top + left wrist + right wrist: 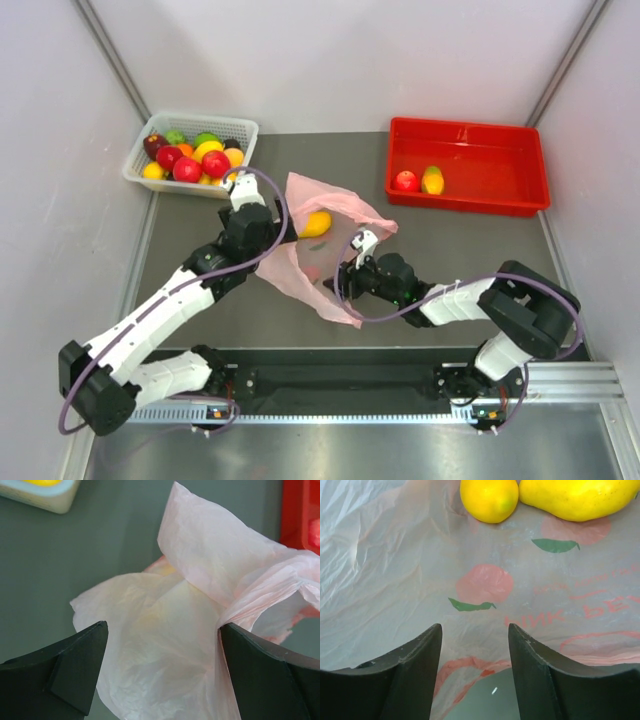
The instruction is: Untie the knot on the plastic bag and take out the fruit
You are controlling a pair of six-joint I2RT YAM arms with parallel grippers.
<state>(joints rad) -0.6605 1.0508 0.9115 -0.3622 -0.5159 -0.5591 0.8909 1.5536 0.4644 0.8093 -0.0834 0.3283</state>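
Pink plastic bag (pixel 325 275) lies mid-worktop, mouth open; no knot is visible. The left tool (pixel 162 630) is spread wide, film bulging between its fingers and brushing one. The right tool (pixel 475 630) hovers half-spread above printed film, gripping nothing. Two yellow fruit (pixel 489 497) rest on the film. Likely risks: film snagging a finger and dragging the bag, or fruit rolling away. A white basket (pixel 200 117) at the far-left corner crowds the left tool. A red tray (pixel 480 165) at the far-right corner holds two more.

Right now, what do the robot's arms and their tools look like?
The left arm and right arm have white links, black joints and a looping purple cable each. The left tool and right tool end in matte black wedge-shaped fingers.
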